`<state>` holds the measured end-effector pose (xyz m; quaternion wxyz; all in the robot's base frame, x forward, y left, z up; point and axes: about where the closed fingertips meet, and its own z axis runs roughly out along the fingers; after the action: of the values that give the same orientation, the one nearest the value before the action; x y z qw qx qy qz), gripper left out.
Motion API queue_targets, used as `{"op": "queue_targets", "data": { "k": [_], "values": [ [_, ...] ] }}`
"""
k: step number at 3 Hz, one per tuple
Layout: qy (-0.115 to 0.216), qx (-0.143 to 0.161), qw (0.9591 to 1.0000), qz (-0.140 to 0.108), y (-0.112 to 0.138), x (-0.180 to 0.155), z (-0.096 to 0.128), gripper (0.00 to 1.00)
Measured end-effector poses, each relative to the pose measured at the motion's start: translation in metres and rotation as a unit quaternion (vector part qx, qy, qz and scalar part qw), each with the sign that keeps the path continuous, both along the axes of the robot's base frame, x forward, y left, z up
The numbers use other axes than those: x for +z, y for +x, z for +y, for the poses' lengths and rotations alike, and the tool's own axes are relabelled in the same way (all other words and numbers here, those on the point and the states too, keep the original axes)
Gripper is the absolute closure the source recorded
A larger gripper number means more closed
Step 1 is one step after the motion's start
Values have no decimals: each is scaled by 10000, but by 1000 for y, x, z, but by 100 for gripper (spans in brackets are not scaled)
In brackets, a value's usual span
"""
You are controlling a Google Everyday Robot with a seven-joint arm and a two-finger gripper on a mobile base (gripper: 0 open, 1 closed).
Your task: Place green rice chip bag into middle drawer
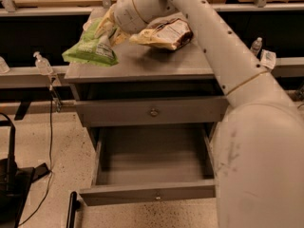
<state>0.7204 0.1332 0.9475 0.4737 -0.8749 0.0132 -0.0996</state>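
The green rice chip bag (89, 50) is at the left edge of the grey cabinet top (156, 65), its lower end overhanging the corner. My gripper (105, 28) is at the bag's upper end and is shut on it, holding it tilted. The middle drawer (151, 193) is pulled out below. Its narrow front panel has a small knob, and its grey tray holds nothing. My arm reaches in from the lower right and hides the drawer's right side.
A brown-and-yellow bag with a white label (160, 34) lies on the cabinet top to the right of my gripper. The taller top drawer (153, 112) is closed. Small bottles stand at the left (42, 62) and right (256, 45). A black stand (12, 175) and a cable are on the floor at the left.
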Motion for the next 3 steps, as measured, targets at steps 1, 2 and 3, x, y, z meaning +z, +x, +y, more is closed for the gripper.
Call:
{"op": "queue_targets", "data": {
  "k": [1,2,3],
  "values": [
    [-3,-169,9991,-380,-32,17,-25,100],
    [-166,-230,9994,-199,-42,-11,-41,100],
    [-166,-230,9994,-199,-42,-11,-41,100]
  ]
}}
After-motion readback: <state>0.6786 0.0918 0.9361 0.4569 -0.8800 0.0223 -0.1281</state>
